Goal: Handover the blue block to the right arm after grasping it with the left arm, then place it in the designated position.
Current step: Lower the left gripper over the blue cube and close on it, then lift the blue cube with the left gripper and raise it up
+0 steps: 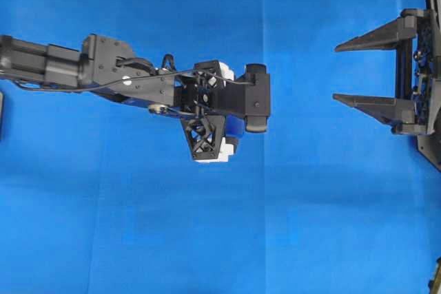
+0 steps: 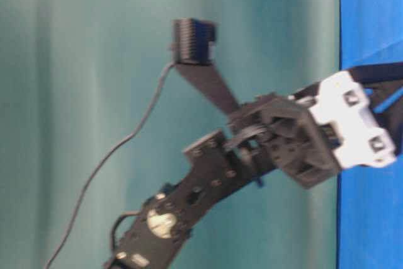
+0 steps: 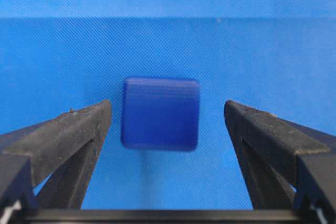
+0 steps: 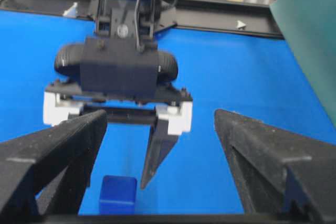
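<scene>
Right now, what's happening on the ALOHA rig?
The left gripper hangs open over the blue block, which lies on the blue cloth between its fingers with a gap on each side, so nothing is grasped yet. In the overhead view the left arm reaches toward the middle of the cloth. The right gripper sits open at the right edge, fingers pointed toward the left arm, holding nothing. The handover has not begun.
</scene>
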{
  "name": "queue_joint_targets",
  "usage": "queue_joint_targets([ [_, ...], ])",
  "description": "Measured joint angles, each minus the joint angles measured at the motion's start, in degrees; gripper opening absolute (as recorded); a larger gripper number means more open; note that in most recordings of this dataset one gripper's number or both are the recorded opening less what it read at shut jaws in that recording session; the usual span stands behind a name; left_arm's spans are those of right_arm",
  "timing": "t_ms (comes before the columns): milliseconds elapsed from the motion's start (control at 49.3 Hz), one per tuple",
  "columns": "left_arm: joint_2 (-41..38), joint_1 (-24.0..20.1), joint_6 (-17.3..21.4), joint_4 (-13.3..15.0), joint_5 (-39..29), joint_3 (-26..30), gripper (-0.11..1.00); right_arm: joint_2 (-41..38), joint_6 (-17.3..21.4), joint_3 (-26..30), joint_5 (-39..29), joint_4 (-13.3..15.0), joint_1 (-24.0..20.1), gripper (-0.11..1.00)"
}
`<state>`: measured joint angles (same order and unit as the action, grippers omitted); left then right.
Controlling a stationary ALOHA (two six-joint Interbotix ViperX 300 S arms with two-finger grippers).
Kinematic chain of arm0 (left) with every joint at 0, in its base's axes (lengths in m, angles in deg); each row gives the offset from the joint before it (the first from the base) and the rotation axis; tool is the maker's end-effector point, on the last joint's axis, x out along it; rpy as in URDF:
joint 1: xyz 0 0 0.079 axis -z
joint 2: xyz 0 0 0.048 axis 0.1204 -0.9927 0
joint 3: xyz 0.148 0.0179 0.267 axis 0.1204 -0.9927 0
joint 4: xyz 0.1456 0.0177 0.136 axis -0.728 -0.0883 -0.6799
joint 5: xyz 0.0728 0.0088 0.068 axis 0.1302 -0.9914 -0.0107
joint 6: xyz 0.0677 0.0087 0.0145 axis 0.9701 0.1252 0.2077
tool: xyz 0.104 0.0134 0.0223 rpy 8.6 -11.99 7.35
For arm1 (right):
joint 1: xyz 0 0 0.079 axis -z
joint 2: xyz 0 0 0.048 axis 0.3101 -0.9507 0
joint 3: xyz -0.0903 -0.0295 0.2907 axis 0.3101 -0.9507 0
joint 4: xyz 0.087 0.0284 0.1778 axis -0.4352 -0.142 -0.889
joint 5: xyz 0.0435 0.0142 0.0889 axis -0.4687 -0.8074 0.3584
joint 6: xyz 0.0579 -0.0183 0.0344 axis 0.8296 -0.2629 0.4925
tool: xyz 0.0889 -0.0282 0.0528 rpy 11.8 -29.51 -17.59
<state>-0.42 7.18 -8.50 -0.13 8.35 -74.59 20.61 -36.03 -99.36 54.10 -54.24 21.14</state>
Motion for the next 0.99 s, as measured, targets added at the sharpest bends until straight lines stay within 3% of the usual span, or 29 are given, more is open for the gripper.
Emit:
queue_joint_targets([
  [730,-4.13,-1.23,0.09,0.00,4.57,-1.32,0.88,-0.26,-0.18,-0.09,0.00,0.00,0.00,0.94],
  [811,-4.13,-1.14,0.35,0.00,4.39,-1.23,0.80,-0.26,-0.09,0.00,0.00,0.00,-0.09,0.94],
  [933,-4.13,-0.79,0.97,-0.09,4.31,-1.32,0.48,-0.26,-0.09,0.00,0.00,-0.18,-0.09,0.94],
  [994,-4.13,-0.53,0.79,-0.09,4.31,-1.32,0.48,-0.26,-0.09,0.00,0.00,-0.18,-0.09,0.94],
])
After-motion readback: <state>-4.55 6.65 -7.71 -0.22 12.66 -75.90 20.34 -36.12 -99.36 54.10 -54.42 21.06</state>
